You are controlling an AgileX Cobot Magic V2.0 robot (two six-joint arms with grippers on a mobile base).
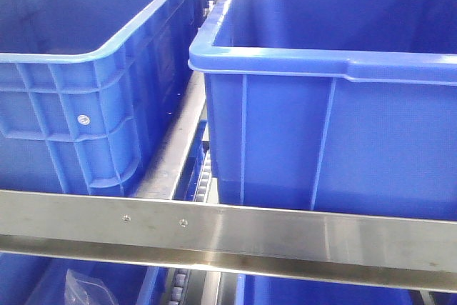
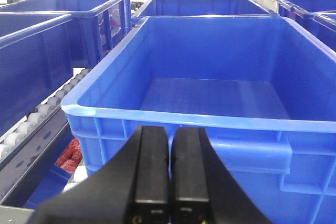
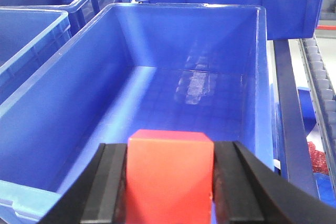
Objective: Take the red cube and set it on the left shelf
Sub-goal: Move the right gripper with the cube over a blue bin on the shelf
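The red cube [image 3: 169, 177] sits between the two black fingers of my right gripper [image 3: 169, 153], which is shut on it. The cube is held above the near end of a blue bin [image 3: 42, 98] whose floor is bare. My left gripper [image 2: 169, 135] is shut and empty, its black fingers pressed together, in front of the near wall of another blue bin [image 2: 173, 116]. Neither gripper nor the cube shows in the front view.
The front view shows two blue bins [image 1: 93, 55] [image 1: 321, 62] side by side on a shelf behind a steel rail [image 1: 228, 237]. More blue bins [image 2: 31, 61] and roller tracks [image 2: 37, 114] lie to the left. Red material [image 2: 71, 156] lies lower left below the bin.
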